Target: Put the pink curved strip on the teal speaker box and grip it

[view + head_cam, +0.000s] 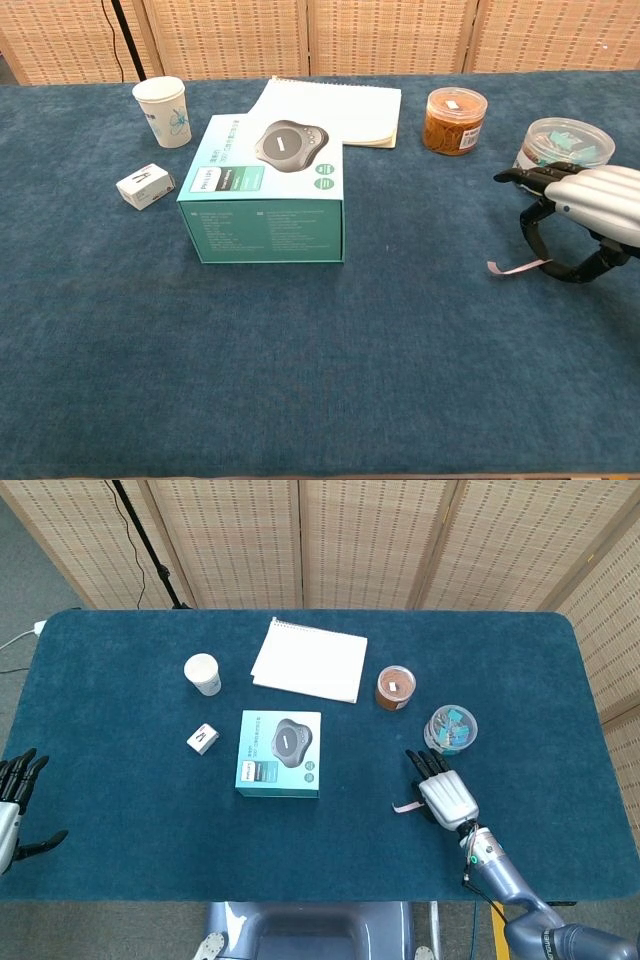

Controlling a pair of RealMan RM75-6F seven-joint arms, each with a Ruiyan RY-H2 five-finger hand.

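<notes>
The pink curved strip lies low over the cloth at the right, also seen as a small pink strip in the head view. My right hand arches over its right end, and a fingertip and the thumb meet on that end in a pinch. The teal speaker box stands left of centre, well apart from the strip, its top bare. My left hand hangs at the table's left edge with fingers spread, holding nothing.
A paper cup and a small white box sit left of the speaker box. A notepad lies behind it. An orange-filled jar and a tub of clips stand just behind my right hand.
</notes>
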